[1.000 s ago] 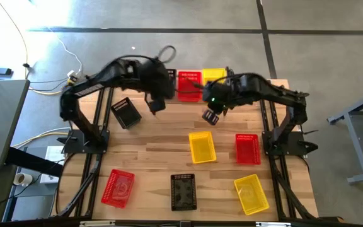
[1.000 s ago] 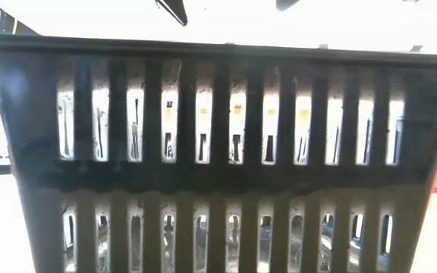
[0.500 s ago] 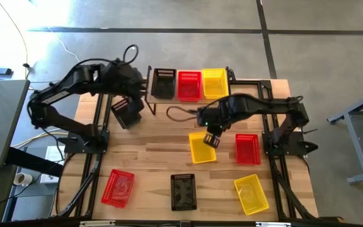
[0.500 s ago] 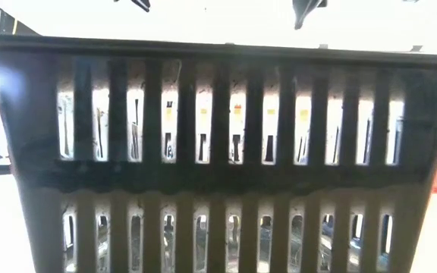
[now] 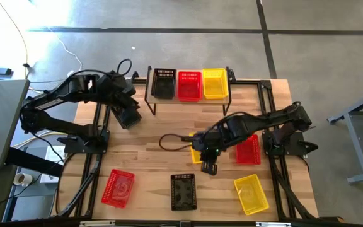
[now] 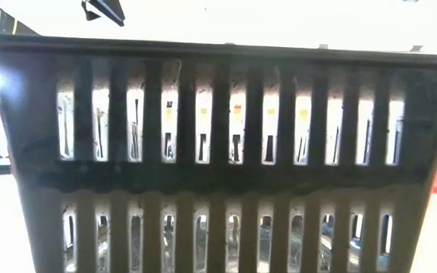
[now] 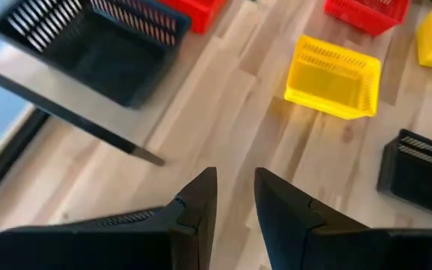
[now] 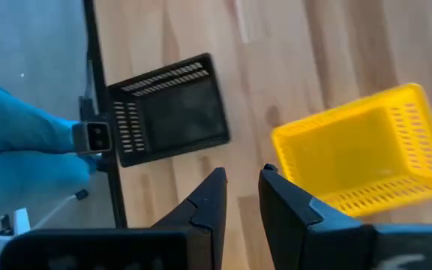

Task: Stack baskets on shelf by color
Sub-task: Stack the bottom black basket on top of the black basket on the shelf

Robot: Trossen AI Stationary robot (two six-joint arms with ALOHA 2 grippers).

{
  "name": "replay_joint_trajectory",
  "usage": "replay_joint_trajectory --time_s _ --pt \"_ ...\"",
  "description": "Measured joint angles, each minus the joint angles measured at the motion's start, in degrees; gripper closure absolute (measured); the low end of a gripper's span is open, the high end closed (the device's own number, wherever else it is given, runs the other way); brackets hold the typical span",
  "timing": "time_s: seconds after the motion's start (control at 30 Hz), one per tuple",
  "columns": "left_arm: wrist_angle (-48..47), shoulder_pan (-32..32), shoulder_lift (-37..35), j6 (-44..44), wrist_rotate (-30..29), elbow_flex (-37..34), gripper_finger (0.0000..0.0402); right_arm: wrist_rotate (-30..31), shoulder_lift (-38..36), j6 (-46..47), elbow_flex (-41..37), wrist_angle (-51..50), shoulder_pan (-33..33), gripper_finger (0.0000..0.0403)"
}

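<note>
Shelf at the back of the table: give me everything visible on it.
The low riser shelf has a light wooden rectangular top on thin black metal legs and stands at the table's far edge, midway between the arms. Three plastic mesh baskets sit side by side on top, filling its width: a black basket, a red basket and a yellow basket. Neither gripper touches it.

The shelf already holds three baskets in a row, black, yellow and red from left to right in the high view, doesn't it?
Not quite: the order is wrong. In the high view the shelf holds a black basket, then a red basket in the middle, then a yellow basket on the right. There are indeed three in a row.
</note>
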Motion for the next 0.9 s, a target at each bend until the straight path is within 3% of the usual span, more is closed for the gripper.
replay_joint_trajectory --time_s 0.23,0.67,0.9 --pt "0.1 -3.5 -2.3 -8.1 0.2 -4.7 0.0319 1.6 0.0 4.8 -3.3 7.0 3.7 0.0336" --pt "0.0 -14.6 -2.3 -17.7 -0.1 -6.1 0.0319 2.7 0.0 32.2 -16.5 19.9 8.7 0.0292" --pt "0.1 -21.6 -2.3 -19.7 -4.6 -6.1 0.0319 3.2 0.0 42.1 -24.5 29.2 10.5 0.0289"
